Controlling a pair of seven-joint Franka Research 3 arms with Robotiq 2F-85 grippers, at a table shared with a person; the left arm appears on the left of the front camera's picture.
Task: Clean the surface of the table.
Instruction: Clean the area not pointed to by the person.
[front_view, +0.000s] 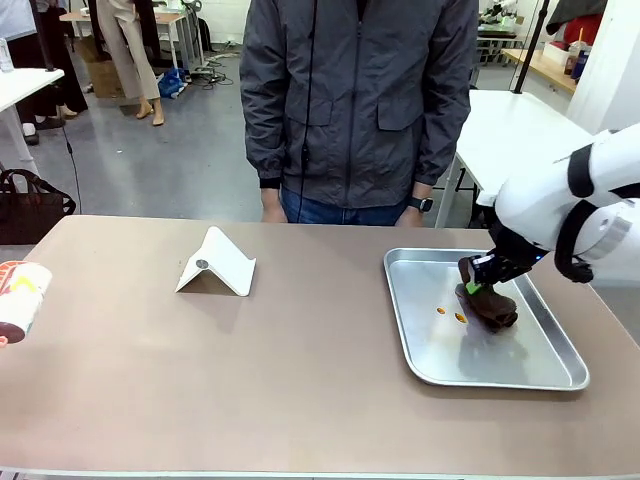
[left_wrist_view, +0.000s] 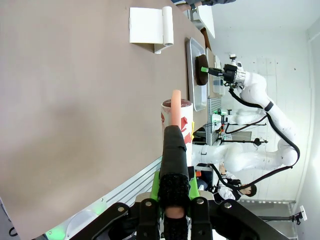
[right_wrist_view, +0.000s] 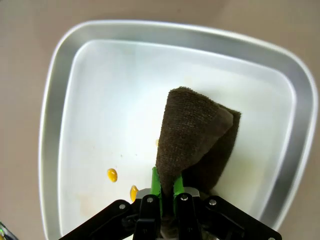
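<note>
As the right pincer (front_view: 478, 287) grasps a brown cloth (front_view: 492, 308) that rests in the steel tray (front_view: 500, 375), near two orange drops (front_view: 441, 311), on the tan bench's (front_view: 300, 380) right side, the left pincer (left_wrist_view: 174, 190) is clenched on a dark, pink-tipped stick (left_wrist_view: 175, 145) over the bench.

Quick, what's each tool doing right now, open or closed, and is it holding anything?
Left tool: closed, apparently gripping a printed cup.
Right tool: closed on a brown cloth in the tray.
</note>
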